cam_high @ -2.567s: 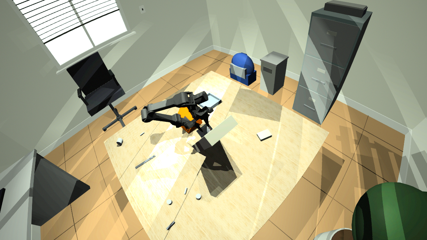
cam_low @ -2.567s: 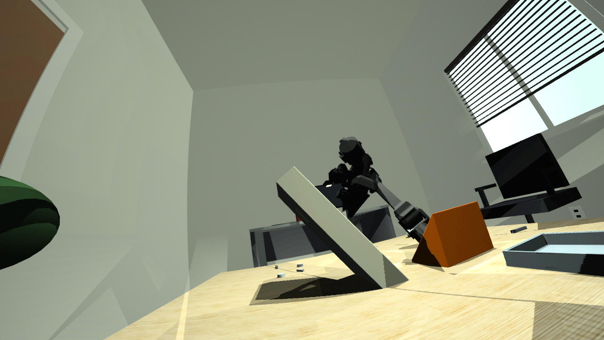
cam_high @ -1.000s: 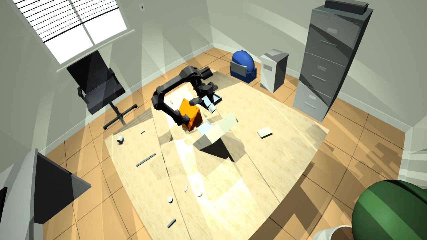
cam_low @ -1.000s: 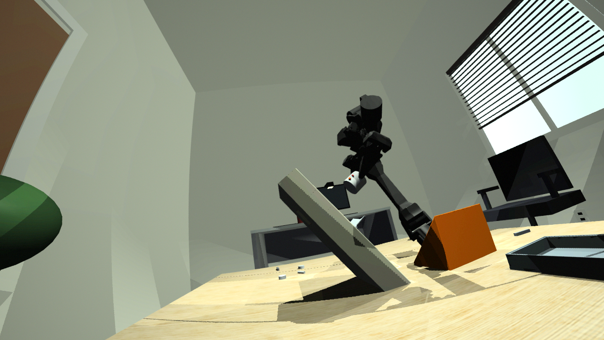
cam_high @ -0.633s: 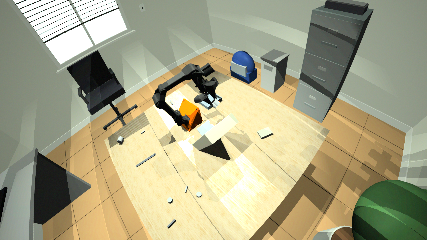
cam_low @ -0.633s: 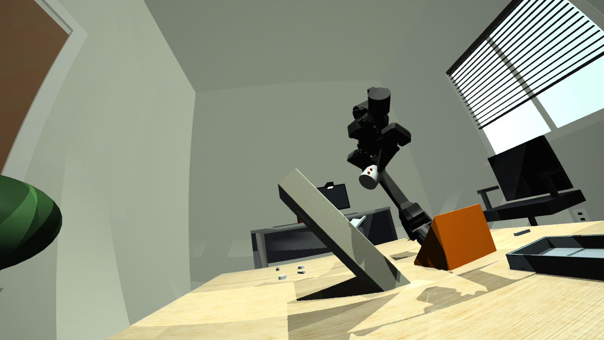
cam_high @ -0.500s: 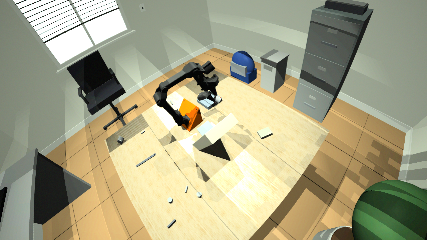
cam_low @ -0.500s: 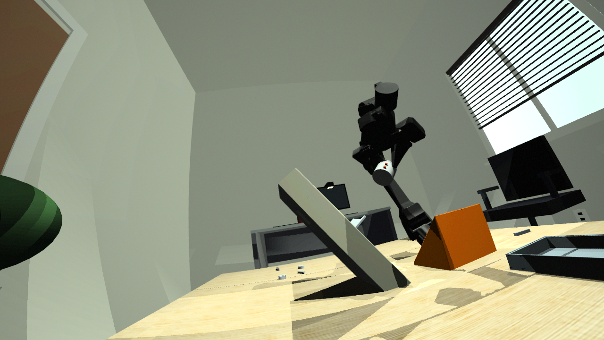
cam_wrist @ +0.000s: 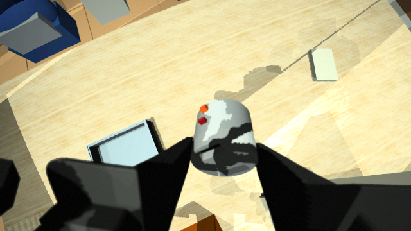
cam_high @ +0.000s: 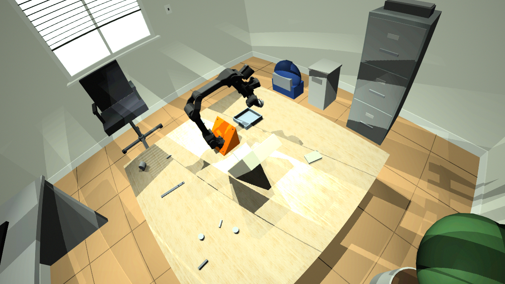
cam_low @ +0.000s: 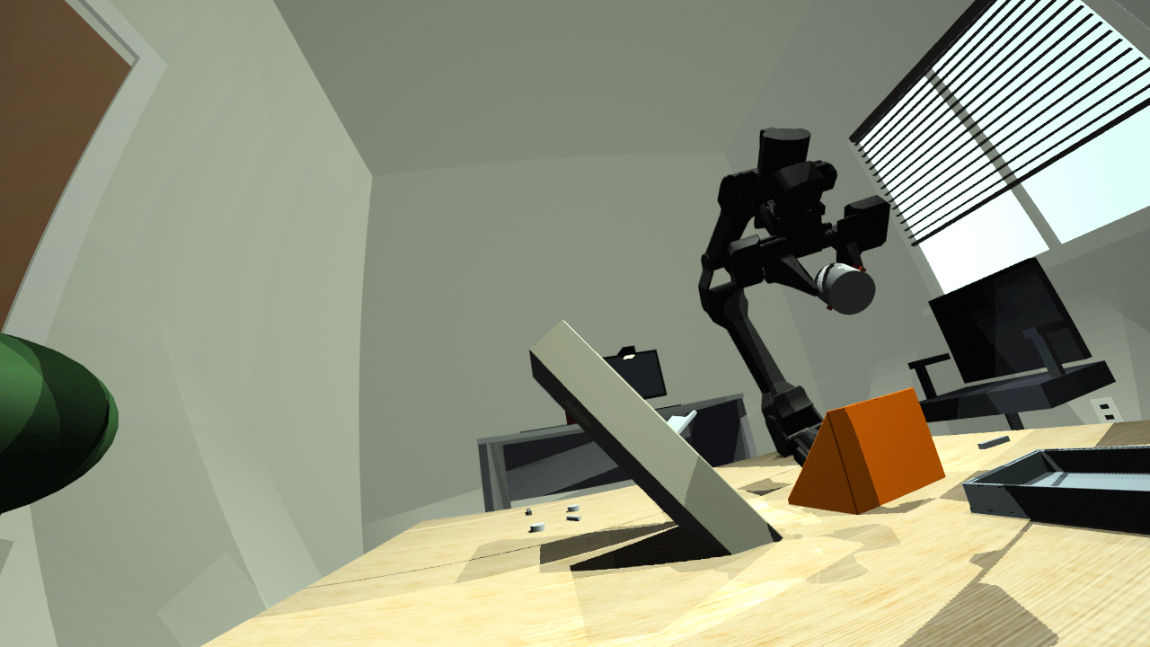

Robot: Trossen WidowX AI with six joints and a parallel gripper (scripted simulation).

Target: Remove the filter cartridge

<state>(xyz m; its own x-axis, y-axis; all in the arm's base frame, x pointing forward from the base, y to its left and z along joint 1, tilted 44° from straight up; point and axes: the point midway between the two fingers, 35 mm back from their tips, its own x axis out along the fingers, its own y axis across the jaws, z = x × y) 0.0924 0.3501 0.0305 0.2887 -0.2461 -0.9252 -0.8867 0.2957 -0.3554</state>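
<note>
My gripper [cam_wrist: 223,145] is shut on the filter cartridge [cam_wrist: 225,128] [cam_low: 849,289] [cam_high: 260,103], a light grey cylinder with small orange and red nubs on its side in the wrist view. It holds the cartridge in the air, well above the table. The tray [cam_high: 260,117] [cam_low: 996,502] [cam_wrist: 154,135] is a shallow pale-blue box on the table. In the wrist view it lies left of the cartridge, partly behind a finger. The service panel [cam_high: 270,146] [cam_low: 643,426] is a slanted pale block. Its face and socket are hidden in the exterior view. The slots on the cartridge face cannot be made out.
An orange wedge block [cam_high: 231,139] [cam_low: 892,450] [cam_wrist: 205,224] stands between the arm base and the tray. A pale flat block [cam_high: 313,157] [cam_wrist: 324,64] lies beyond the panel. A grey bar [cam_high: 172,189] and several small pieces lie elsewhere on the table.
</note>
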